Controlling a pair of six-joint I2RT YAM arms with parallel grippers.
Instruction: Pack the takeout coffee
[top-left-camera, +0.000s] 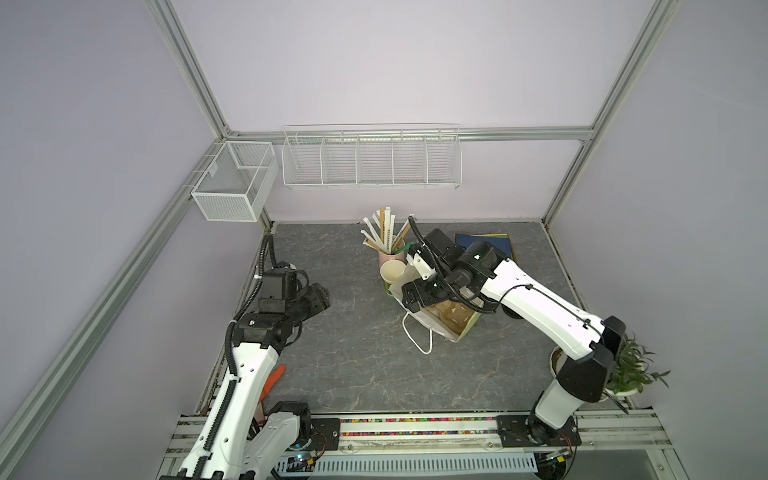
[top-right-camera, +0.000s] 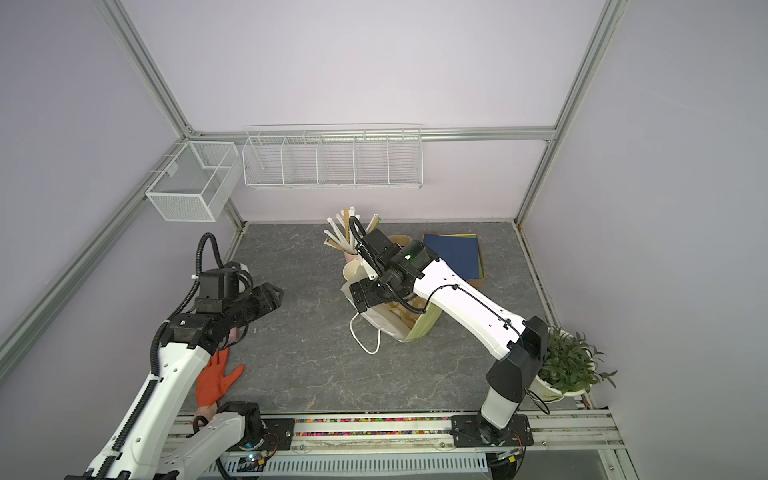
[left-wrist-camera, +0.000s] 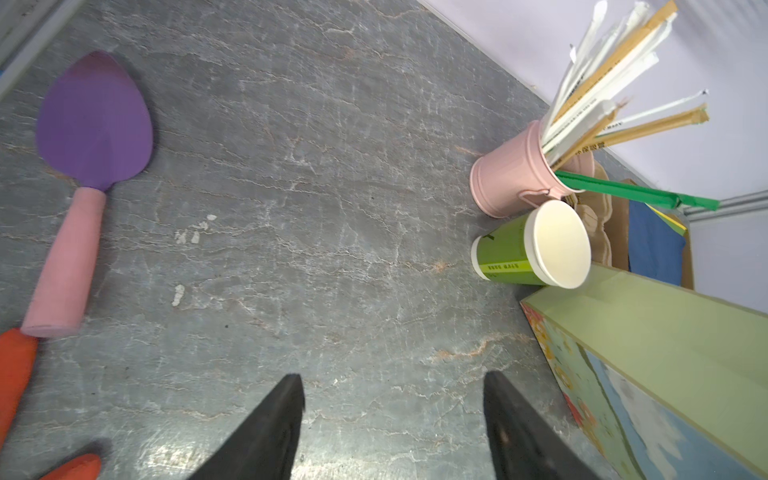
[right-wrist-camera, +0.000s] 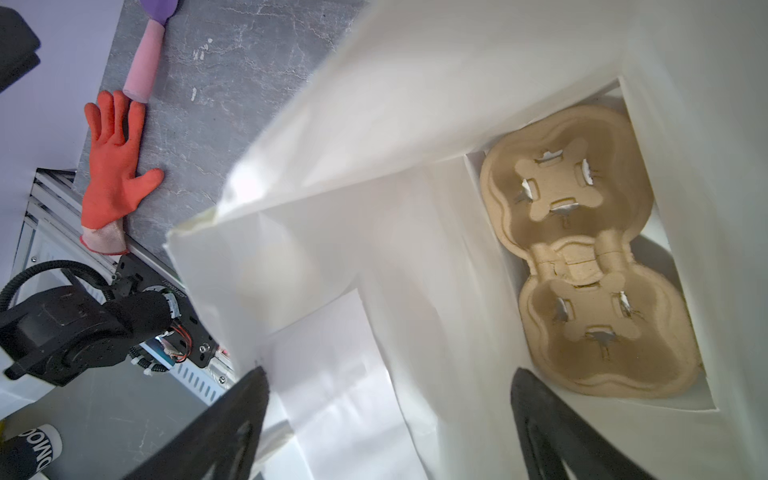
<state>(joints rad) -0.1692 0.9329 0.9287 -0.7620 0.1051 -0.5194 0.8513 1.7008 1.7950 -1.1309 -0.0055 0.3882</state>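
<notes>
Grey tabletop (top-left-camera: 353, 365); right gripper (right-wrist-camera: 390, 372) over bag (left-wrist-camera: 665, 332); green cup (left-wrist-camera: 511, 253) seemingly touching pink cup (left-wrist-camera: 507, 178)

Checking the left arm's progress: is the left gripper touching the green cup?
Apart. In the left wrist view, grey tabletop shows plainly between the left gripper's open fingers and the green cup.

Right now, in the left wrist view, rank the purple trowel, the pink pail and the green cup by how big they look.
1. purple trowel: clearly the largest, blade and handle together.
2 and 3. pink pail and green cup: they look about alike, so I won't rank them. The pail's straws would make it look bigger.
</notes>
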